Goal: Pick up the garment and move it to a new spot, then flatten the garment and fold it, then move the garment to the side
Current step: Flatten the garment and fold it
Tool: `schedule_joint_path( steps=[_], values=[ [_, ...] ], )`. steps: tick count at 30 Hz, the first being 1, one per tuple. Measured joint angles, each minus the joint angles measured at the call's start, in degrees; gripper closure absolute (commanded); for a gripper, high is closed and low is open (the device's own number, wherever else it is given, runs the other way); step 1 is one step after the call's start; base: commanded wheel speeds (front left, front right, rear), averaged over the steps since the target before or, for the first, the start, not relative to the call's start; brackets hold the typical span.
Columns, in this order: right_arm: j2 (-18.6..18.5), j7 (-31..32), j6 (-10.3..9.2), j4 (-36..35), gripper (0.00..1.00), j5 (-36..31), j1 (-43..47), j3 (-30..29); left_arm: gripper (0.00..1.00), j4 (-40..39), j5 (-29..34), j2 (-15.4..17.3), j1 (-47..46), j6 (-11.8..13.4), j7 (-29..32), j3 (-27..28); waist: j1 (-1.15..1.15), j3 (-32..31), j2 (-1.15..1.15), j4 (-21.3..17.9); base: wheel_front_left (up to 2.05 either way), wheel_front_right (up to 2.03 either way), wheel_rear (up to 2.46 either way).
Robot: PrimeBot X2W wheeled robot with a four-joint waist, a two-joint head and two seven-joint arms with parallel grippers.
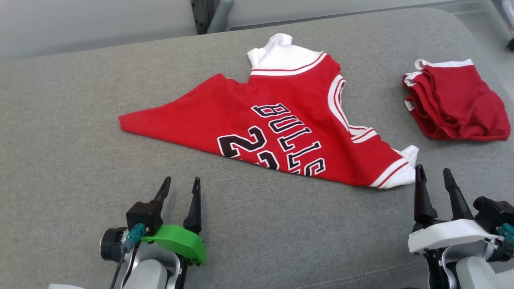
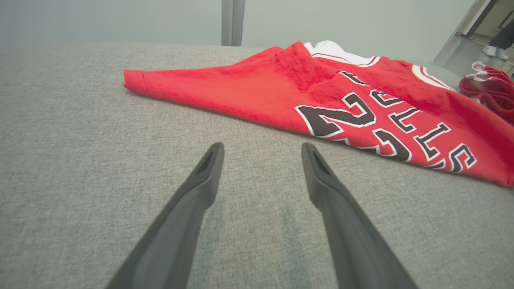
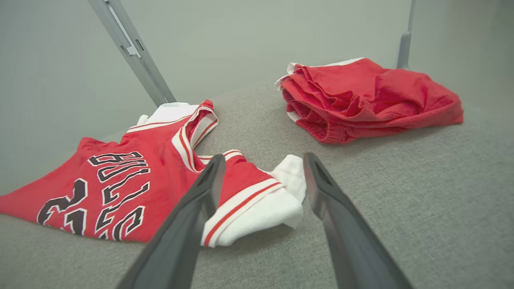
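The left hand (image 1: 181, 180) is open, low over the grey cloth bench (image 1: 60, 120). The red sleeveless jersey with white edges and black letters (image 1: 281, 116) lies wrinkled mid-bench. The right hand (image 1: 433, 169) is open by its white corner. Folded red clothes (image 1: 457, 104) sit rightmost.

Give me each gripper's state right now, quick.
Left gripper: open, holding nothing.
Right gripper: open, holding nothing, near a corner of the jersey.
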Motion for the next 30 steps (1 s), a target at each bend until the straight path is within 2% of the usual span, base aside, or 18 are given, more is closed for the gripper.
schedule_joint_path(
  steps=[6, 17, 22, 26, 27, 29, 30],
  values=[
    [0.29, 0.00, 0.00, -2.70, 0.00, -0.97, -2.99, 2.42, 0.00, 2.00, 2.07, 0.11, -5.20, 0.56, 0.00, 5.58, 0.00, 1.36, 0.00, -3.38, 0.00, 0.00, 0.00],
    [0.08, 0.00, 0.01, -4.30, 0.00, -0.85, -7.52, 4.85, 0.00, 13.60, 2.85, 4.11, -18.44, 1.47, 0.01, 14.14, 0.00, 8.55, 0.00, -4.00, 0.00, 0.00, 0.00],
    [0.00, 0.00, 0.01, -3.97, 0.00, -0.43, -7.64, 4.52, 0.00, 15.88, 2.00, 2.90, -19.39, 1.32, -0.01, 16.06, 0.00, 11.24, 0.00, -3.93, 0.00, 0.00, 0.00],
    [0.01, 0.00, 0.01, -3.57, 0.00, -0.35, -7.76, 4.69, 0.00, 16.17, 0.68, 2.12, -19.73, -0.65, -0.08, 17.69, 0.00, 11.94, 0.00, -4.01, 0.00, 0.00, 0.00],
    [0.02, 0.00, 0.01, -3.49, 0.00, -0.34, -8.05, 4.87, 0.06, 16.18, 0.94, 2.10, -19.96, -1.12, -0.08, 17.55, 0.00, 12.03, 0.00, -4.11, 0.00, 0.00, 0.00],
    [0.03, 0.00, 0.01, -3.42, 0.00, -0.25, -8.48, 5.12, 0.44, 15.82, 2.61, 2.15, -20.43, -2.22, -0.07, 16.74, 0.00, 12.21, 0.00, -4.37, 0.00, 0.00, 0.00],
    [0.04, 0.00, 0.01, -3.34, 0.00, -0.19, -8.61, 5.26, 0.58, 15.56, 3.20, 2.02, -20.72, -2.64, -0.05, 16.40, 0.00, 12.30, 0.00, -4.51, 0.00, 0.00, 0.00]
  ],
)
